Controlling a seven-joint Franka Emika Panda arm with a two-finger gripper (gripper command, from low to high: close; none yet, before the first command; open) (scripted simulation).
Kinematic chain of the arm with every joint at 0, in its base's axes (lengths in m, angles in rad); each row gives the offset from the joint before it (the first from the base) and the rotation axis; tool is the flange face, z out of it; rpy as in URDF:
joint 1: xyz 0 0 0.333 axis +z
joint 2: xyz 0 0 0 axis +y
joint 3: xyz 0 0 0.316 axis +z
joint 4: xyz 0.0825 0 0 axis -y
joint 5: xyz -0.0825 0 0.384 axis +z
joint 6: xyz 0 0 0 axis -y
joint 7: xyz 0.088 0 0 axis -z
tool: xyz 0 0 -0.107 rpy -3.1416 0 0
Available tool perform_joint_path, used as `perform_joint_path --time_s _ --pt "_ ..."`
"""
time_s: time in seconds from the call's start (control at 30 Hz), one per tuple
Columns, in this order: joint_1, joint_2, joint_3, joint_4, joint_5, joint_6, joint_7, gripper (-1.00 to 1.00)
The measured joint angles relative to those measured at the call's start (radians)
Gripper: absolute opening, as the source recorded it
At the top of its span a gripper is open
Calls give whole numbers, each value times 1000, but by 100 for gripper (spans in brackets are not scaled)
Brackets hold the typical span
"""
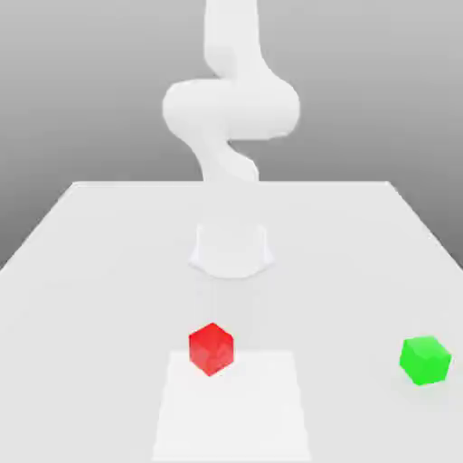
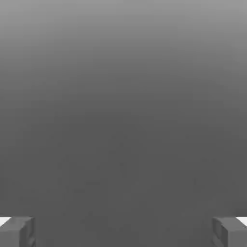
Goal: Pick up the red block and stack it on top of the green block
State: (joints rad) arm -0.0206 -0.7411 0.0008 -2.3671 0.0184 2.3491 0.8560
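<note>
Approaching comes first: we judge we must bring the fingers (image 2: 17,231) down squarely over the red block (image 1: 211,348), near the desk (image 1: 108,253) front edge. They stand wide apart, holding nothing. Small glossy cube. Green block (image 1: 425,359) lies well apart, toward the exterior view's right.

White tabletop (image 1: 90,271) extending to a straight far edge, with a slightly brighter rectangular patch (image 1: 231,407) near the front. Behind it, a plain grey backdrop (image 1: 81,81), graded from lighter above to darker below. Lighting soft and even.
</note>
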Motion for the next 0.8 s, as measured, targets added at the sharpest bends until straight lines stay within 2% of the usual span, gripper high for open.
perform_joint_path --time_s 0.3,0.53,0.67,0.77,0.8 --pt "-92 258 52 -287 61 211 261 0" --pt "-171 506 120 -530 55 410 539 0" --pt "-201 744 125 -567 -21 596 670 0" --pt "-156 861 60 -556 -81 695 720 0" --pt "-136 896 38 -552 -91 725 729 -100"
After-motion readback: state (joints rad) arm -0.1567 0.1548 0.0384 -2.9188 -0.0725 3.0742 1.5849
